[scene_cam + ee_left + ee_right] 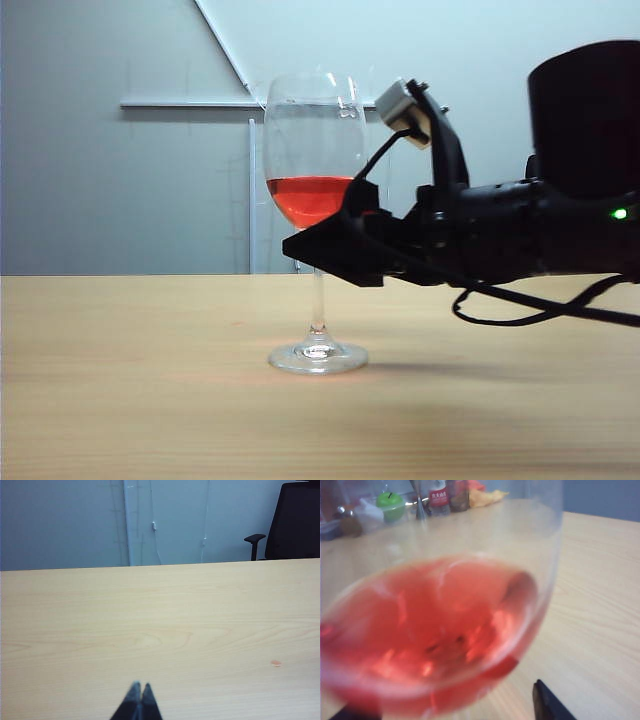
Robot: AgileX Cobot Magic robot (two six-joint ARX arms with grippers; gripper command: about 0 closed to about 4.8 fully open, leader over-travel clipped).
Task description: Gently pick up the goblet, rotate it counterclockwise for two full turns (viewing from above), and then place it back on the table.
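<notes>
The right gripper (300, 245) sits in the middle of the exterior frame, level with the bottom of the bowl, its black fingers (547, 705) spread wide on either side of the glass without clamping it. The tall clear goblet (315, 220), holding red liquid, stands upright on its round foot on the light beige wood-grain bench (150, 380). The left gripper (140, 702) shows at the lower centre of its wrist view, fingers pressed together, holding nothing, over bare bench (160, 625). A black office chair (295, 520) stands beyond the bench's far edge.
</notes>
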